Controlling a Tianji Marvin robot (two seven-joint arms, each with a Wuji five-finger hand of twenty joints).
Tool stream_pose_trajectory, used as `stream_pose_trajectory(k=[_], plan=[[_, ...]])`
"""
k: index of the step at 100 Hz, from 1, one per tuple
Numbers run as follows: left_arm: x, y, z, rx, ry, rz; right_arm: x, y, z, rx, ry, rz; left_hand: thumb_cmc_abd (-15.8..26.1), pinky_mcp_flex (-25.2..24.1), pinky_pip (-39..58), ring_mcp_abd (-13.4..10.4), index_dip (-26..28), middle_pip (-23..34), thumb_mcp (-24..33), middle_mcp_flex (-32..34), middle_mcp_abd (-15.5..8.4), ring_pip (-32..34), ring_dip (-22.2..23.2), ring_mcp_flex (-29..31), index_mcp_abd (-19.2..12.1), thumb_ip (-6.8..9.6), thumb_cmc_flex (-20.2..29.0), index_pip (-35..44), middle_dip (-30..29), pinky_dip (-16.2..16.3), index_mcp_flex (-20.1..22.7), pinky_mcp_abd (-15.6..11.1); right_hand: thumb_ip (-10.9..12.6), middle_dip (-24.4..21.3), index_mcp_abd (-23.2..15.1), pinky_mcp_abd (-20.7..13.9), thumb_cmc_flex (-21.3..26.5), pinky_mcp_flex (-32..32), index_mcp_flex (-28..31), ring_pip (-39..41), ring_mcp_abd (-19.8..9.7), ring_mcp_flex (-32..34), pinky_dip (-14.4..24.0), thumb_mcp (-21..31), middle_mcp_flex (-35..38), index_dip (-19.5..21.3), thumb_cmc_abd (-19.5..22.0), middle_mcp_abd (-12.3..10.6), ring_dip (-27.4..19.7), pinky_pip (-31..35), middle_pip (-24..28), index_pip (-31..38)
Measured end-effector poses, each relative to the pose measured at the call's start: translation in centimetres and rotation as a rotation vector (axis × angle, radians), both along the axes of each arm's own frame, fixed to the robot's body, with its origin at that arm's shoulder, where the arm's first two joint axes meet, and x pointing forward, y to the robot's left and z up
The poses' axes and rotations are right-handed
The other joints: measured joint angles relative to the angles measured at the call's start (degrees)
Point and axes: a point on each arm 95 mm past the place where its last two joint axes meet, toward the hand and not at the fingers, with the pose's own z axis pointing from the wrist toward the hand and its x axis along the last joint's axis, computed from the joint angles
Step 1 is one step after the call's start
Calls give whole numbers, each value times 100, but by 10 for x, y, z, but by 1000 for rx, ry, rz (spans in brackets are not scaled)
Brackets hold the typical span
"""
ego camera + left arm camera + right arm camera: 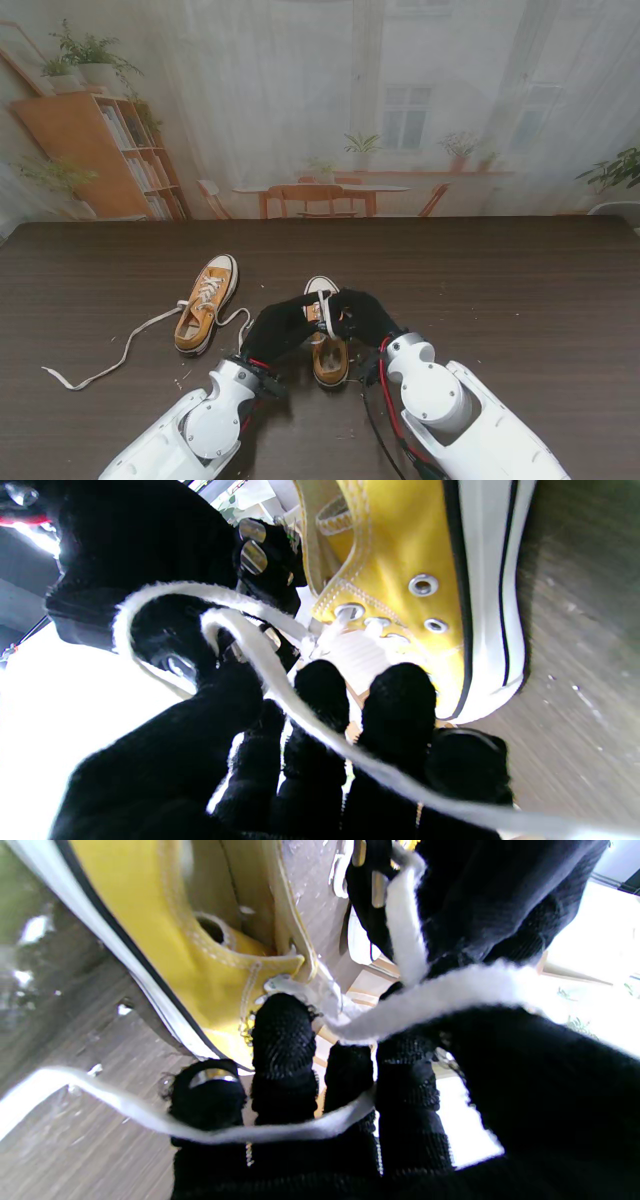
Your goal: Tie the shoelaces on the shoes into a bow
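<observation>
Near shoe: I see a yellow shoe (329, 352) with a white toe cap toward the middle of the table's near edge, toe pointing at the far edge, between my two hands.
Left hand: my black-gloved left hand (281, 325) reaches over that shoe from its left; its fingers (320, 695) curl down at the eyelets, with a white lace (260, 655) looped across them. I read it as grasping the lace.
Right hand: my right hand (362, 313) meets it from the right; the lace (450, 990) wraps around the thumb side and a second strand crosses the fingers (282, 1040). Grasping the lace too.
Second shoe: the other yellow shoe (206, 303) lies left of the first, well apart from both hands.
Loose lace: its long white lace (115, 358) trails toward the table's near-left corner.
Table: dark wood grain (520, 300).
</observation>
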Motion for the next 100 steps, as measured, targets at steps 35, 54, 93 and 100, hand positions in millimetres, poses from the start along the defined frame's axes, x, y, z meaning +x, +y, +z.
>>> stream_pose_trajectory(k=[35,54,93,100], plan=[[-3,-2,1,-37,6,-29,0,-1,1,-20,40,51,86,-119,-118,43,0,-23,-54,-39,63,-50,0,-136,21,5,217,53,0,120,79,4,110,-68,0,1,-1,84,8,-3,6,64,0,0,55,0,-10,0,0,0,5,-5],[-3,-2,1,-52,13,-43,0,-1,1,-28,56,70,86,-121,-124,43,0,-23,-54,-42,119,-50,3,-137,35,5,224,16,0,173,211,5,110,-130,0,1,-1,146,79,-3,6,68,0,0,61,0,-23,0,0,0,6,-25],[0,-2,3,-63,14,-40,-3,-1,-3,-50,87,122,-305,-141,-157,103,586,-173,-729,41,318,-53,40,-137,43,-305,836,1978,0,296,577,80,110,-131,43,1,-2,212,363,-3,7,148,0,0,64,0,-127,0,0,13,6,-171],[1,-2,4,-49,9,-37,-4,-1,-4,-50,89,122,-373,-148,-185,128,592,-232,-877,51,327,-54,40,-137,44,-307,890,2713,0,308,427,83,110,-131,71,1,-2,219,386,-3,7,148,0,0,64,0,-127,0,0,13,6,-171]])
